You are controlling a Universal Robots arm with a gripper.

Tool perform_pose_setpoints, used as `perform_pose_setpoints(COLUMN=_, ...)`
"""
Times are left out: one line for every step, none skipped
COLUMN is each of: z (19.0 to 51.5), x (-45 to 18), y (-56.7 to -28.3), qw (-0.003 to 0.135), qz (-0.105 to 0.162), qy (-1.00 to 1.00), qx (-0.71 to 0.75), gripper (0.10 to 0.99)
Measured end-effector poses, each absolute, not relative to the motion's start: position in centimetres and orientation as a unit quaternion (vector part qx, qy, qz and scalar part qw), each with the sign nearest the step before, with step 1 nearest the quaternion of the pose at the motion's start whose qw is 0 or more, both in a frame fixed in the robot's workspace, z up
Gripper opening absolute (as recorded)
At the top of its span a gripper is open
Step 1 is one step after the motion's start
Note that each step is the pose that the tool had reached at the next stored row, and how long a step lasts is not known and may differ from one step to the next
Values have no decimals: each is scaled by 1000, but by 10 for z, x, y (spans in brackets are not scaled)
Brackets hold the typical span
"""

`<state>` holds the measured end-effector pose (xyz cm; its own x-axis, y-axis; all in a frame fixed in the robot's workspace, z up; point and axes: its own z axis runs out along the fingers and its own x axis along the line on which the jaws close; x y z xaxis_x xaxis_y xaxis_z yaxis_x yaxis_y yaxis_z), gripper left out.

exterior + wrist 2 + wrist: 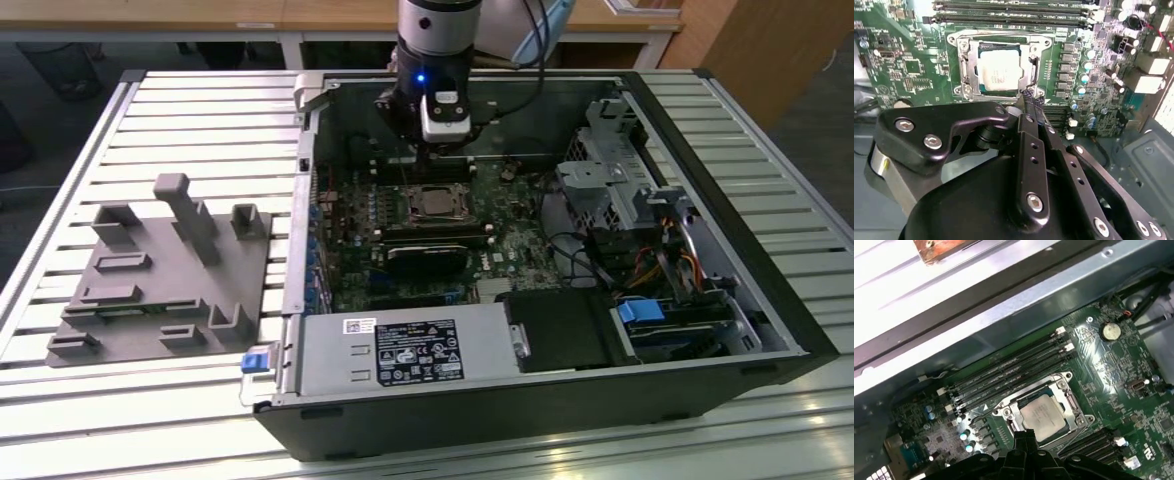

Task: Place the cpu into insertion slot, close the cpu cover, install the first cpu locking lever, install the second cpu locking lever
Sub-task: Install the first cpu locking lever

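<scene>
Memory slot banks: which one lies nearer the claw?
The near bank, on the claw's side of the cpu, beside its tips; the far bank lies beyond the cpu.

Cpu (998,70) is showing dull silver-tan; cpu cover (969,62) is gleaming silvery; motherboard (929,45) is reading green, finely traced; gripper (1030,96) is showing black.
</scene>
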<state>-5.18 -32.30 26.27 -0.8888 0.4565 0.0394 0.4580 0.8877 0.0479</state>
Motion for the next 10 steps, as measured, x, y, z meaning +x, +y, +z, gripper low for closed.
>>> perform_pose_setpoints(z=262, x=-52, y=-323, qw=14, qz=-28, qy=-973, qx=-227, gripper=125)
perform_pose_setpoints(z=262, x=-52, y=-323, qw=14, qz=-28, qy=-976, qx=-218, gripper=125)
perform_pose_setpoints(z=262, x=-52, y=-323, qw=14, qz=-28, qy=-977, qx=-209, gripper=125)
perform_pose_setpoints(z=262, x=-52, y=-323, qw=14, qz=-27, qy=-979, qx=-199, gripper=125)
perform_pose_setpoints(z=262, x=-52, y=-323, qw=15, qz=-27, qy=-981, qx=-191, gripper=125)
perform_pose_setpoints(z=262, x=-52, y=-323, qw=15, qz=-27, qy=-983, qx=-182, gripper=125)
perform_pose_setpoints(z=261, x=-52, y=-323, qw=15, qz=-27, qy=-984, qx=-173, gripper=125)
perform_pose_setpoints(z=261, x=-52, y=-323, qw=15, qz=-27, qy=-986, qx=-164, gripper=125)
perform_pose_setpoints(z=261, x=-52, y=-323, qw=15, qz=-27, qy=-987, qx=-155, gripper=125)
perform_pose_setpoints(z=261, x=-52, y=-323, qw=15, qz=-27, qy=-989, qx=-146, gripper=125)
